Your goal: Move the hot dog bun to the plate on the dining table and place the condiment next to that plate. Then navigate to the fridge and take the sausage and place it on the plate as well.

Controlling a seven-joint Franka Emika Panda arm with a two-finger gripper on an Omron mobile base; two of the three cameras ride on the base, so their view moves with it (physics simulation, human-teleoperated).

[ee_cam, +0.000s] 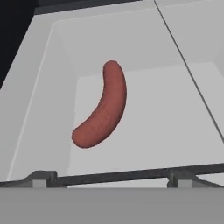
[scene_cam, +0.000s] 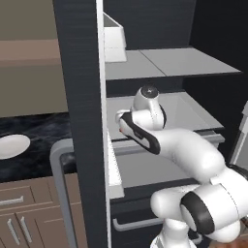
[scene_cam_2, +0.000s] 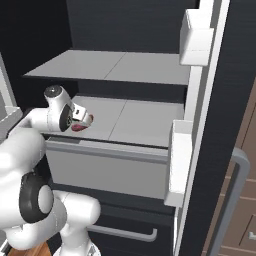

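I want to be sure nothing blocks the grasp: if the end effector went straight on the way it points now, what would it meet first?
Most likely the sausage, lying alone on the grey fridge shelf ahead of the open end effector; nothing appears between them, though depth is hard to judge.

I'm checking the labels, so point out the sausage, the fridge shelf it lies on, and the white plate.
sausage [ee_cam: 101, 107]: hand view, the middle of its curved body.
shelf [scene_cam_2: 145, 122]: right base view, bare grey surface right of the sausage.
white plate [scene_cam: 10, 146]: left base view, its pale centre, on the dark worktop.
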